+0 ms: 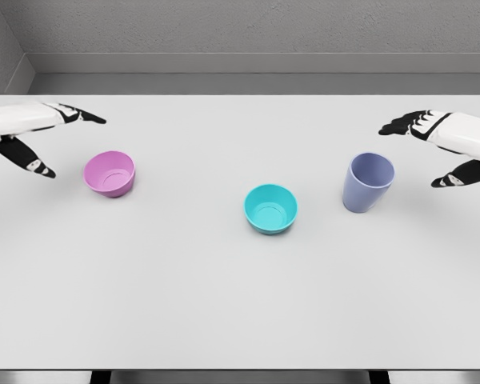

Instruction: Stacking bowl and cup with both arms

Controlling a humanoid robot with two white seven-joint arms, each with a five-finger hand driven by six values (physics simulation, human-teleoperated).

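A pink bowl [110, 174] stands upright on the left of the white table [224, 304]. A teal bowl [270, 208] sits near the middle. A lavender cup [367, 182] stands upright to its right. My left hand [60, 142] hovers just left of the pink bowl, fingers spread, thumb low, holding nothing. My right hand [420, 152] hovers right of the cup, apart from it, fingers spread and empty.
A grey wall runs behind the table's far edge [240, 95]. The table's front edge [240, 370] lies near the bottom of the view.
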